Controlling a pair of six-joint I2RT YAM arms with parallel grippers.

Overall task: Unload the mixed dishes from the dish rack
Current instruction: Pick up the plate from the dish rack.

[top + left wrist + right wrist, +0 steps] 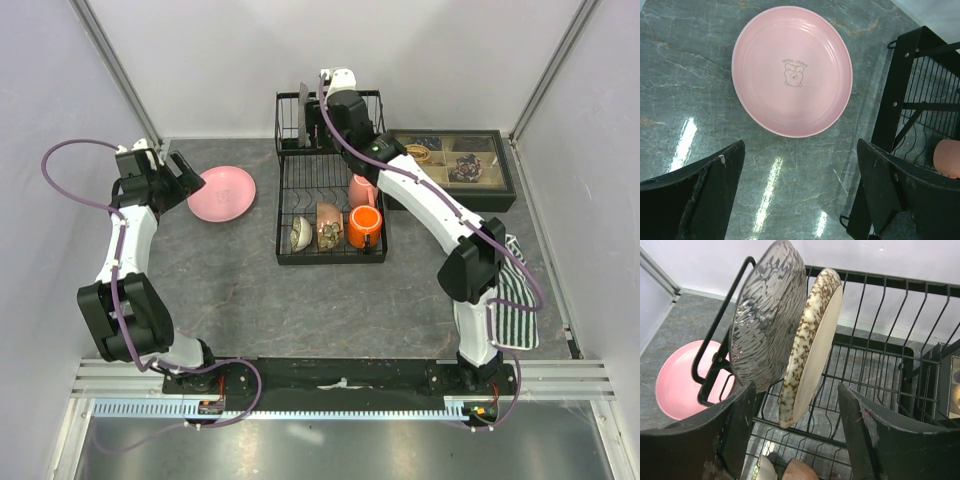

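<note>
We judge the speckled plate [812,345] to be glazed ceramic: stiff, fairly heavy for its size, slick on its faces, and likely to chip if it knocks the wires. The best hold looks to be across its rim, one finger on each face, lifting straight up out of the slot so it does not drag on its neighbour. It is cream with dense brown flecks thickening toward the edge, and it stands on edge, leaning left. Against it, or very nearly, leans a grey rippled plate [767,315], equally breakable; we cannot tell whether the two touch.

Both stand in the upright back section of the dish rack [880,276]. The right claw [796,405] is spread wide and holds nothing, its fingers on either side of the speckled plate's lower edge.

In the rack's flat basket sit the small pale bowl [300,234], brown bowl [329,227], orange mug [364,225] and pink mug [361,188].

Left of the rack, the pink plate [792,70] lies flat on the surface [690,75]. The left claw [800,145] hangs above the surface just near that plate, wide apart and empty.
</note>
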